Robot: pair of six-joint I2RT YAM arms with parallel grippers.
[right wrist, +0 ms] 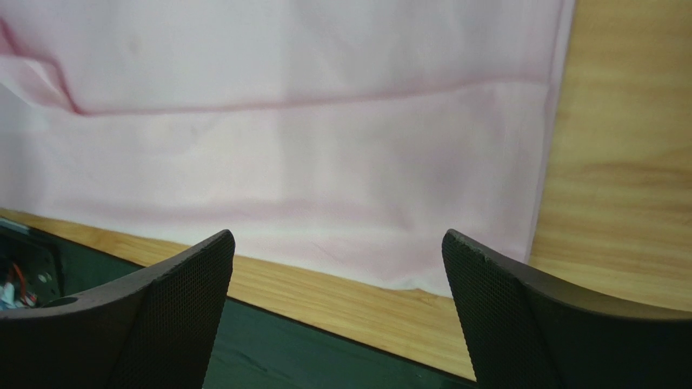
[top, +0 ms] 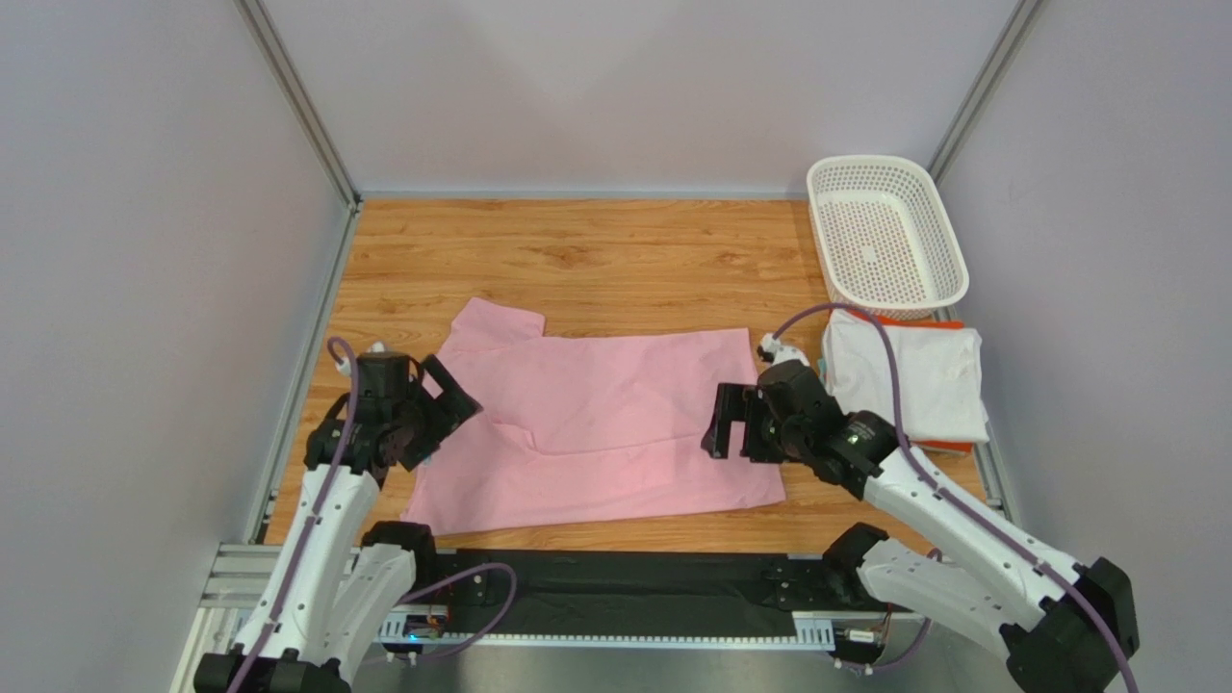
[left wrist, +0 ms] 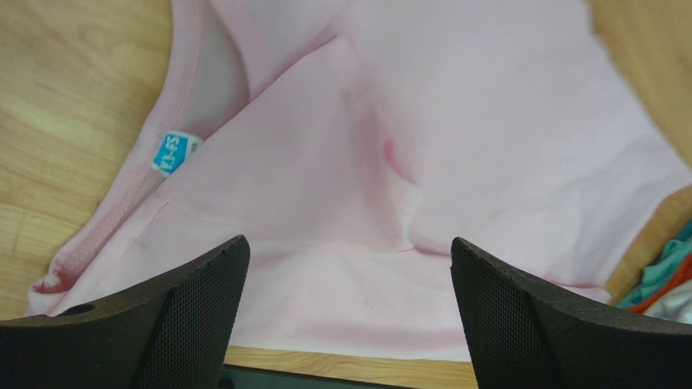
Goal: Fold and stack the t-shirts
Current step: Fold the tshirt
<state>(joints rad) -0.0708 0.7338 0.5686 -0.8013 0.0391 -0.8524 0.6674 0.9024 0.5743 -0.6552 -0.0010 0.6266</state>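
The soft light pink t-shirt [top: 608, 426] lies spread on the wooden table [top: 608, 260], with the folded white orange-trimmed t-shirt [top: 926, 376] near it on the right. The left end effector [left wrist: 349, 251] hangs open over the collar. The right end effector [right wrist: 337, 243] is open over the hem, seemingly clear of the cloth.

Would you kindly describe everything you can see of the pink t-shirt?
The pink t-shirt is soft, light pink cloth, lying flat on the table between the arms, its neckline toward the left. A blue label sits inside the neckline, one sleeve sticks out at the far left, and creases cross the body. The left gripper and right gripper, both open, hang over its ends, gripping nothing.
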